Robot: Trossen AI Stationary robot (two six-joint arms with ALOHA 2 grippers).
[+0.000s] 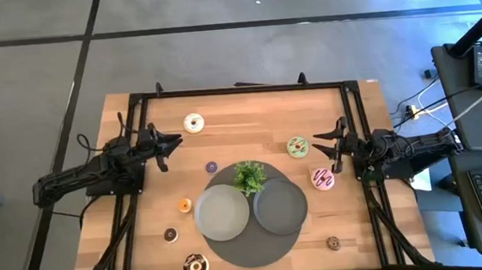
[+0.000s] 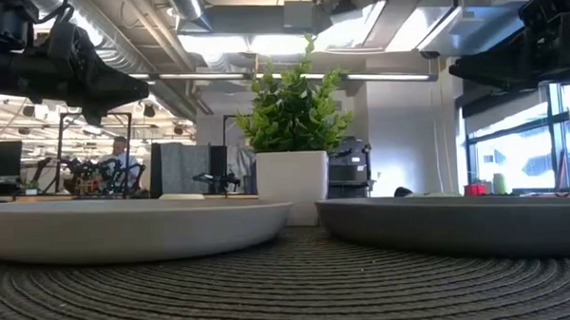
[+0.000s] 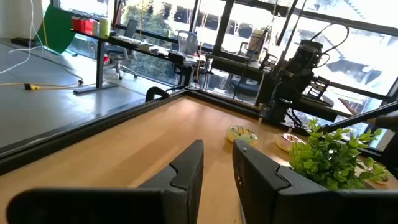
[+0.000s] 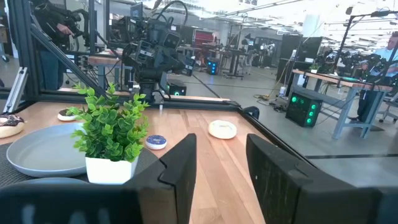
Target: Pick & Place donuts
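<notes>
While both arms hang above the wooden worktop (image 1: 249,126) without touching anything, the donuts lie scattered around them. The left gripper (image 1: 173,142) hovers over the left side of the worktop, its fingers (image 3: 186,171) parted by a narrow gap and holding nothing; the white-iced donut (image 1: 193,123) lies near it, toward the far edge. The right gripper (image 1: 321,143) hovers over the right side, its fingers (image 4: 180,162) standing somewhat apart and likewise empty, with the green-iced donut (image 1: 298,147) just beside its tips and the pink-iced donut (image 1: 323,178) nearby on the near side. A small purple mini donut (image 1: 212,167) sits left of the potted plant (image 1: 249,177), an orange mini (image 1: 184,206) lies left of the plates, a dark brown mini (image 1: 170,234) sits nearer the front, and a tan-brown mini (image 1: 333,243) rests at the front right. A chocolate donut (image 1: 194,265) lies at the front edge, left of the round woven mat (image 1: 258,246). On that mat two grey plates (image 1: 221,212) stand side by side, touching or nearly so, both bare, with the plant just behind them where they meet. In the low view the plant's white pot (image 2: 292,186) rises between the two plate rims, and a person shows far back in the room on the left.
</notes>
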